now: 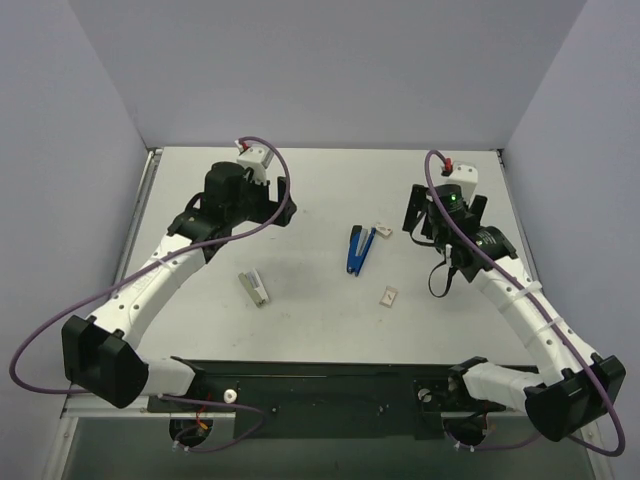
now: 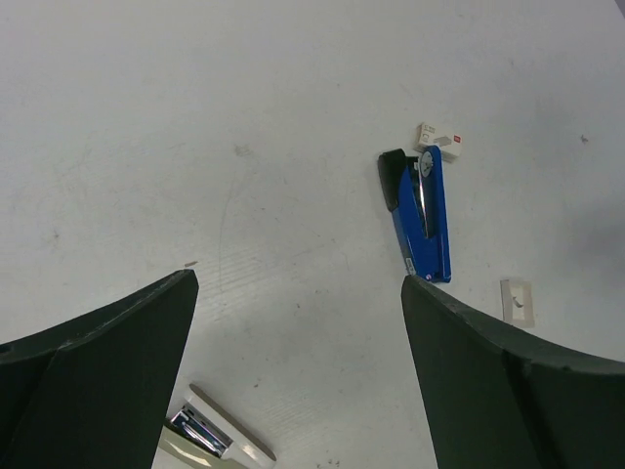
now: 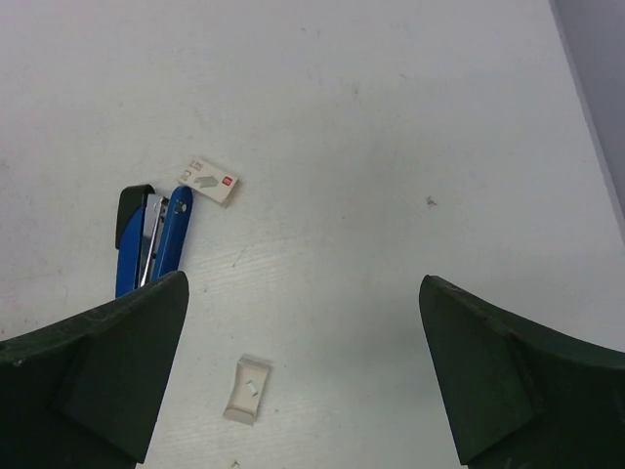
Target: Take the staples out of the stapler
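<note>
The blue stapler (image 1: 357,250) lies flat mid-table, dark end away from the arms. A silvery rail shows along its top in both wrist views, on the stapler (image 2: 426,217) and the stapler (image 3: 151,244). I cannot make out the staples as separate pieces. My left gripper (image 2: 299,277) hangs open and empty, high above the table to the stapler's left (image 1: 235,200). My right gripper (image 3: 303,278) is also open and empty, raised to the stapler's right (image 1: 445,215).
A small white staple box (image 1: 381,229) sits by the stapler's dark end. A small pale tray (image 3: 249,389) with a tiny bit in it lies nearer the arms. A grey-white stapler (image 1: 255,287) lies to the left. Grey walls surround the table.
</note>
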Controlling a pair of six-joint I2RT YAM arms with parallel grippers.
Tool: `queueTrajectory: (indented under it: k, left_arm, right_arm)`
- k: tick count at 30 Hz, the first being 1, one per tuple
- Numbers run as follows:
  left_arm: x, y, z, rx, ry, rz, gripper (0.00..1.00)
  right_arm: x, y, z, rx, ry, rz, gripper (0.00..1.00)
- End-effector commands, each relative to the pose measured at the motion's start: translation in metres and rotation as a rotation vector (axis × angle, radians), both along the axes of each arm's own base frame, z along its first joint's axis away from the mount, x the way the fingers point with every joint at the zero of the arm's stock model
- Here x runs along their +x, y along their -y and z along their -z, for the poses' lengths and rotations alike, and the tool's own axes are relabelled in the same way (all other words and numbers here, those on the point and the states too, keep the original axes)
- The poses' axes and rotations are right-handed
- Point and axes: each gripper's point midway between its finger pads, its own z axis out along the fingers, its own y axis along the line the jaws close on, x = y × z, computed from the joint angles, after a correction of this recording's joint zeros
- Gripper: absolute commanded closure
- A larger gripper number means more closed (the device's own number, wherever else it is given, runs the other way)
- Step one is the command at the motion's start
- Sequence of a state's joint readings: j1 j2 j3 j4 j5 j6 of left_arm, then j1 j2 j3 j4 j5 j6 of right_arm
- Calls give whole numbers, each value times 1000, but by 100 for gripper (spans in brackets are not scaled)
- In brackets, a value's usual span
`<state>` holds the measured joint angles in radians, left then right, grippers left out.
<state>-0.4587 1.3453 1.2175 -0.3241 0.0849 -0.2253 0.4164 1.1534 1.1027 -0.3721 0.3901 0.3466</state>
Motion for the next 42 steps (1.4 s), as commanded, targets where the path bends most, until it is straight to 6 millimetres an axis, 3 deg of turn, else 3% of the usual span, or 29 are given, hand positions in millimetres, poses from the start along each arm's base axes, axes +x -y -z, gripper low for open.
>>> queueTrajectory:
  k: [1, 3, 5, 10, 21, 29, 33, 36, 42]
  left_arm:
    - [4, -8, -8, 24, 29, -48, 3]
    - [7, -17, -2, 53, 19, -93, 3]
    - [9, -23, 1, 66, 12, -132, 3]
    - [13, -28, 11, 63, -28, -168, 3]
    - [12, 8, 45, 35, -144, -18, 3]
    - [7, 25, 73, 93, -217, 7, 3]
    - [3, 13, 87, 173, -266, -92, 4]
    - [-4, -9, 94, 250, -280, -223, 4]
    - [-27, -40, 102, 229, -323, -362, 5]
  right_arm:
    - [-4, 24, -25, -1, 93, 161, 0]
    - [-5, 30, -17, -15, 68, 170, 0]
    - [-7, 20, -6, 15, 38, 88, 0]
    - [-6, 14, -8, 41, 53, 41, 0]
    - [-2, -10, 10, 53, -12, -7, 4]
    - [6, -60, 38, 125, -91, -111, 5]
    - [4, -89, 52, 131, -123, -166, 5]
    - [0, -103, 63, 121, -147, -196, 6]
    - [-11, -140, 84, 149, -197, -314, 7]
